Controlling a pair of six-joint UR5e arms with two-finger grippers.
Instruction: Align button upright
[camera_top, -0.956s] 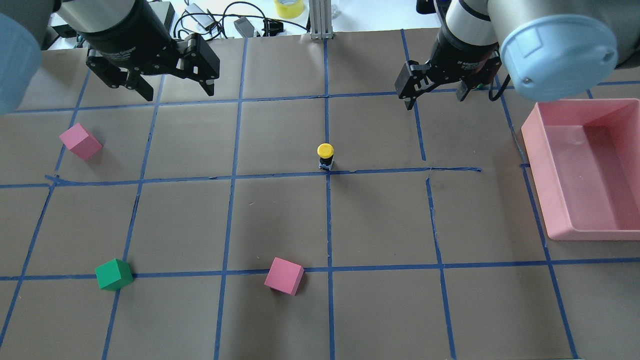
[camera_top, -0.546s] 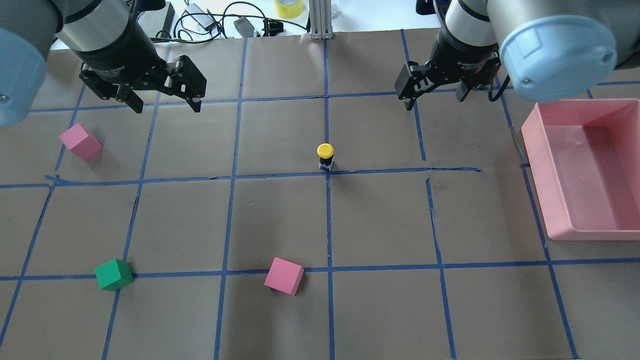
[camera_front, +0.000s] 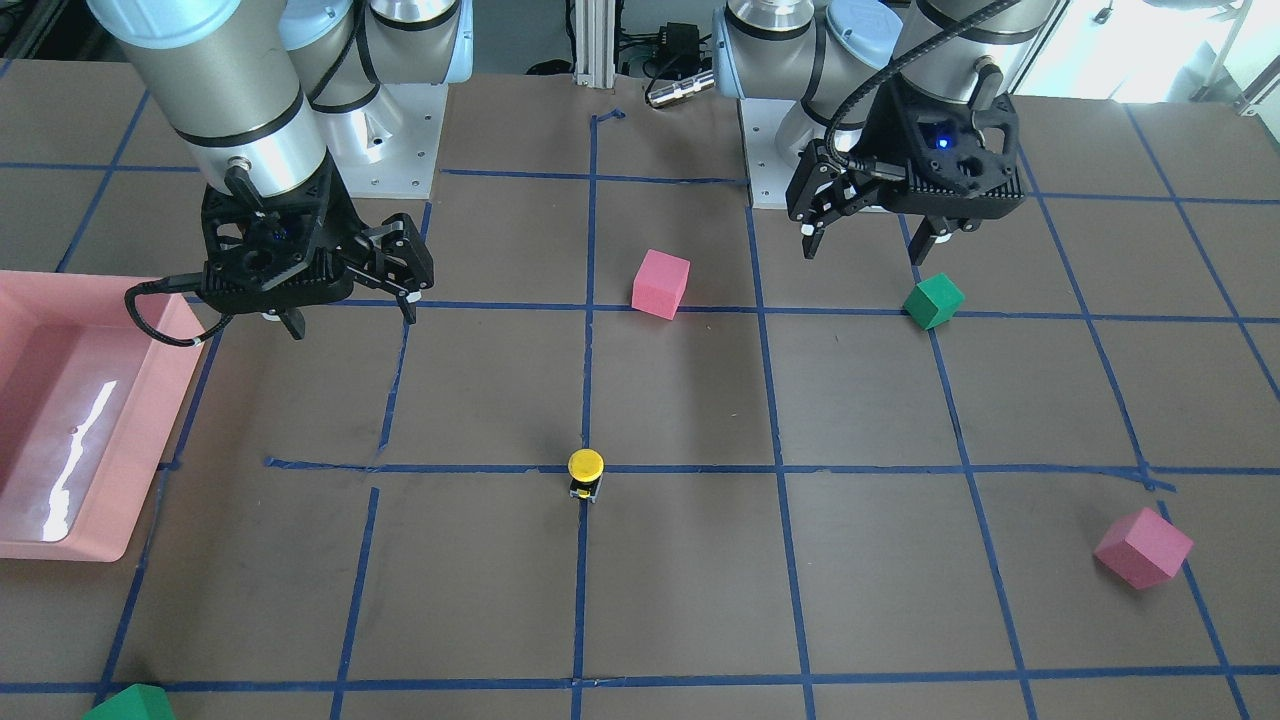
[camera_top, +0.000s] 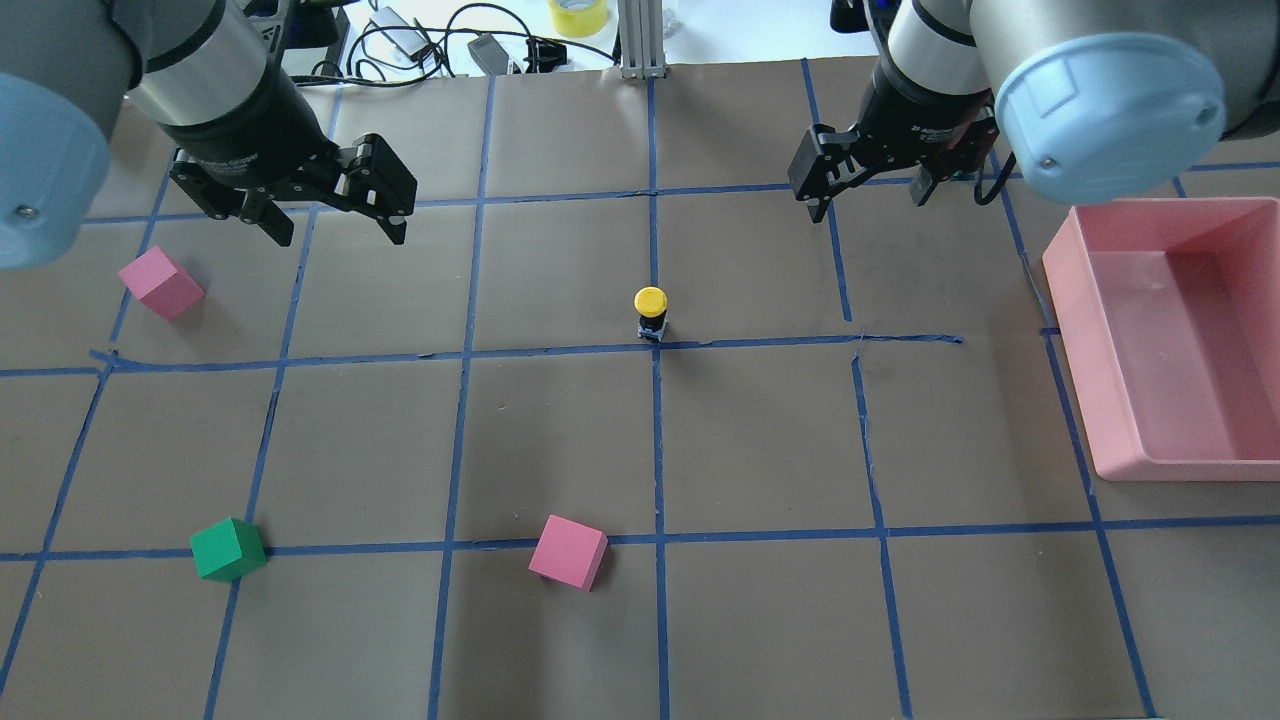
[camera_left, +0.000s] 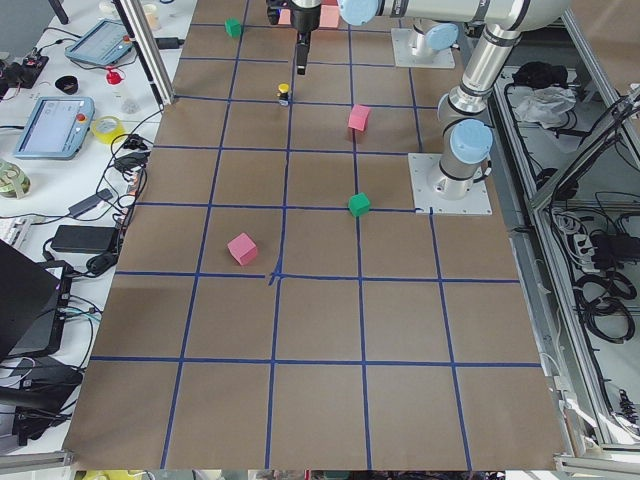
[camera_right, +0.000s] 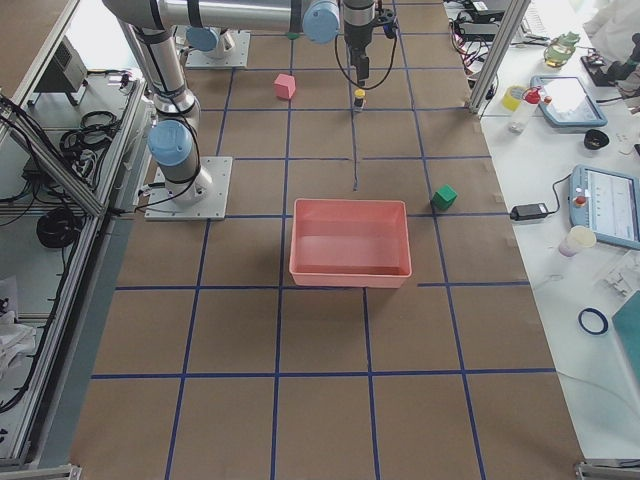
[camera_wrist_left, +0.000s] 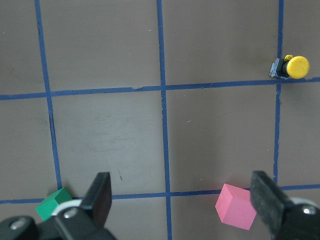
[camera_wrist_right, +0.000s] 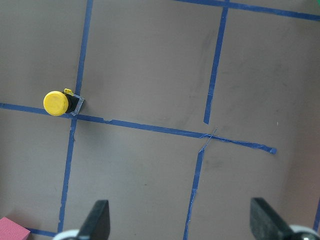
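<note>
The button (camera_top: 651, 312) stands upright on a blue tape crossing at the table's middle, yellow cap on top of its black body and grey base. It also shows in the front view (camera_front: 585, 474), the left wrist view (camera_wrist_left: 290, 67) and the right wrist view (camera_wrist_right: 60, 103). My left gripper (camera_top: 340, 232) is open and empty, hovering at the far left, well away from the button. My right gripper (camera_top: 868, 204) is open and empty, hovering at the far right of the button. Neither touches anything.
A pink cube (camera_top: 161, 283) lies at the left, below the left gripper. A green cube (camera_top: 228, 549) and a second pink cube (camera_top: 568, 552) lie near the front. A pink tray (camera_top: 1075, 330) stands at the right edge. Cables and tape rolls lie beyond the far edge.
My left gripper has moved down in the overhead view, toward the robot's side and slightly left, still open. The right gripper and the button have hardly moved.
</note>
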